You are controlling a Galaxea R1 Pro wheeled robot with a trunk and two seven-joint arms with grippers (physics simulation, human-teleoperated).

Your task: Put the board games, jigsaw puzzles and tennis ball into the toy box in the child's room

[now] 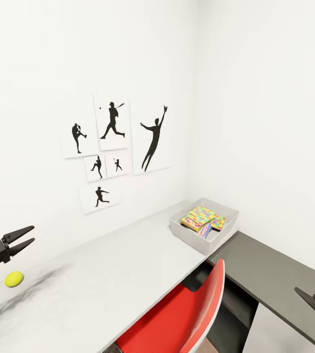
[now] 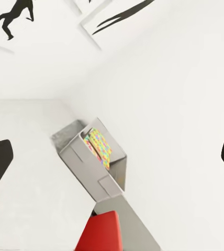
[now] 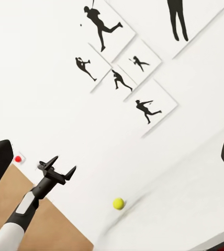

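The tennis ball (image 1: 13, 279) lies on the light grey table (image 1: 118, 274) near its left end, also seen as the ball (image 3: 119, 203) in the right wrist view. My left gripper (image 1: 33, 233) hovers open just above and left of it, empty. At the table's far right corner stands the toy box (image 1: 204, 225), holding a multicolour jigsaw puzzle (image 1: 201, 214) on top of other flat colourful boxes. The left wrist view looks toward the toy box (image 2: 91, 162). My right gripper (image 1: 305, 292) is open and empty at the lower right. The bed is out of view.
A red chair (image 1: 177, 318) is pushed up to the table's front edge. A lower dark grey cabinet (image 1: 275, 274) runs along the right wall. Black sports posters (image 1: 113, 125) hang on the white wall. A red wall knob (image 3: 18, 158) sits beyond the table's left end.
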